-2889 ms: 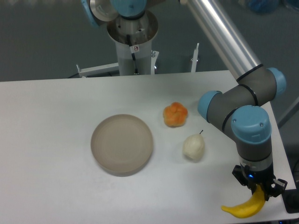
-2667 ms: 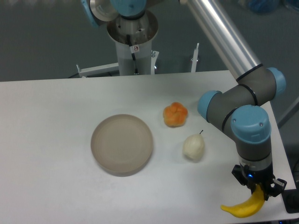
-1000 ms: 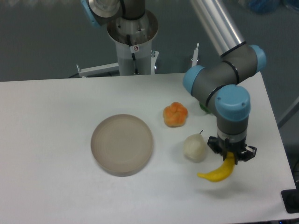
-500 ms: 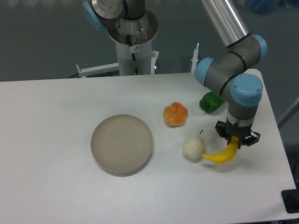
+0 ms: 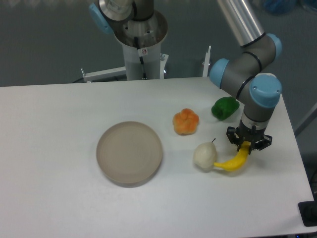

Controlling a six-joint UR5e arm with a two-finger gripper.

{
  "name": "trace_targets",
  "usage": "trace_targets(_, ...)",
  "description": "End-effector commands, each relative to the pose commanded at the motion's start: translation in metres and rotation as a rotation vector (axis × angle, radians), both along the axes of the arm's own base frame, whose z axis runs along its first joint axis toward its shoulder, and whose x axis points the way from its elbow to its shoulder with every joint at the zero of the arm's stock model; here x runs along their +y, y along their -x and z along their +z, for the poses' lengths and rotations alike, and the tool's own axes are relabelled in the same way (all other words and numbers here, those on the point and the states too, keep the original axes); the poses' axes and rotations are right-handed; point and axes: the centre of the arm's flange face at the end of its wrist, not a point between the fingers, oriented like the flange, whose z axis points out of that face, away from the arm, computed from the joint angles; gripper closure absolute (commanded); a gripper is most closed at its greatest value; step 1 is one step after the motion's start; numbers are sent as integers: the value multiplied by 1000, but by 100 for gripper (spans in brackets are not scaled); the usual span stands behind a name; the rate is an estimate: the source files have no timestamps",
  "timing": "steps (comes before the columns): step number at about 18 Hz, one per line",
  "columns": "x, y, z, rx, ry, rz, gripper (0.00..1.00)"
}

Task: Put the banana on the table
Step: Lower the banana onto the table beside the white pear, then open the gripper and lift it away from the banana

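The bright-yellow banana (image 5: 231, 163) hangs from my gripper (image 5: 246, 148), which is shut on its upper end. It curves down and to the left, its lower tip close to the pale pear (image 5: 205, 156). Whether the banana touches the white table (image 5: 59, 129) I cannot tell; it is low over the right part of it. The gripper points straight down below the blue wrist joint (image 5: 264, 92).
A round beige-grey plate (image 5: 129, 152) sits left of centre. A lumpy orange fruit (image 5: 185, 121) lies behind the pear, and a green pepper (image 5: 225, 107) sits next to the arm's wrist. The table's right edge runs close to the gripper.
My gripper has carried the banana from the table's front right corner down and back toward the middle right, ending beside the pear. The green pepper has come into view.
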Motion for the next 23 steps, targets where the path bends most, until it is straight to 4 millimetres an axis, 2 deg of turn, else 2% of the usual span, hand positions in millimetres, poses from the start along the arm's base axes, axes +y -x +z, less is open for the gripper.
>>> trace_targets(20, -3, 5, -12, -9, 19, -10, 62)
trace_targets(22, -3, 5, -11, -8, 18, -8, 57)
trace_targets(23, -3, 7, -8, -2, 16, -6, 51)
